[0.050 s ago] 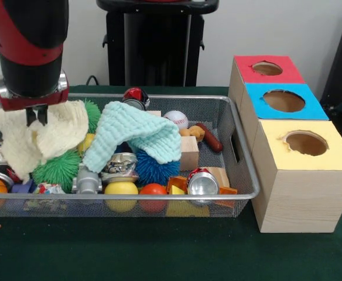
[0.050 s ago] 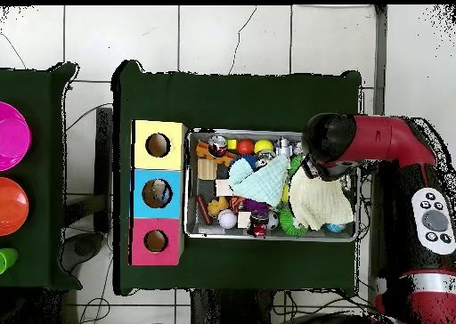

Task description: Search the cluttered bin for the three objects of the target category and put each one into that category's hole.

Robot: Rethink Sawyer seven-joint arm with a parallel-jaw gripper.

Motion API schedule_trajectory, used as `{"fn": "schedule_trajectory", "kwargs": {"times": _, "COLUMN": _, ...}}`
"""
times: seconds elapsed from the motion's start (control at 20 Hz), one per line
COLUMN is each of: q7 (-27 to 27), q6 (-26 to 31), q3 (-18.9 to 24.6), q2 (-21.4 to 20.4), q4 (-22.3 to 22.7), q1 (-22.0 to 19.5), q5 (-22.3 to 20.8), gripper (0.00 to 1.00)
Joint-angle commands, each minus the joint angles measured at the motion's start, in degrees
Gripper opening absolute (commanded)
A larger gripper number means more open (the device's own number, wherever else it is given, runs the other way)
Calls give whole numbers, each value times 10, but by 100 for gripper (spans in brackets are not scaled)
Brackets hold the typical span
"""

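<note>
My gripper (image 1: 36, 116) hangs at the left end of the wire bin (image 1: 241, 170). Its dark fingers are pressed together on a fold of the cream cloth (image 1: 54, 137), which drapes down from them over the clutter. A mint cloth (image 1: 139, 134) lies bunched in the bin's middle. Around the cloths are crushed cans (image 1: 119, 167), a silver can (image 1: 202, 184), a baseball (image 1: 175, 119), spiky balls (image 1: 57, 170) and wooden blocks (image 1: 189, 153). In the overhead view the arm's wrist (image 2: 325, 142) covers the gripper, beside the cream cloth (image 2: 321, 205).
Three wooden boxes with round holes stand in a row beside the bin: red top (image 1: 241, 64), blue top (image 1: 311, 108), yellow top (image 1: 276, 152). From above, something lies inside the blue box's hole (image 2: 158, 193). Pink and orange discs (image 2: 11, 205) sit on a side table.
</note>
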Motion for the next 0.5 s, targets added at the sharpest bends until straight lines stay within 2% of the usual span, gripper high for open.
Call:
{"fn": "schedule_trajectory", "kwargs": {"times": 0.05, "q7": -77, "q6": -48, "q3": 49, "q2": -71, "q4": 133, "q1": 13, "q5": 30, "gripper": 0}}
{"fn": "schedule_trajectory", "kwargs": {"times": 0.3, "q7": -15, "q6": -80, "q3": 43, "q2": -84, "q4": 161, "q1": 29, "q5": 43, "gripper": 0}}
{"fn": "schedule_trajectory", "kwargs": {"times": 0.5, "q7": 48, "q6": -118, "q3": 43, "q2": -94, "q4": 193, "q1": 35, "q5": 84, "gripper": 0}}
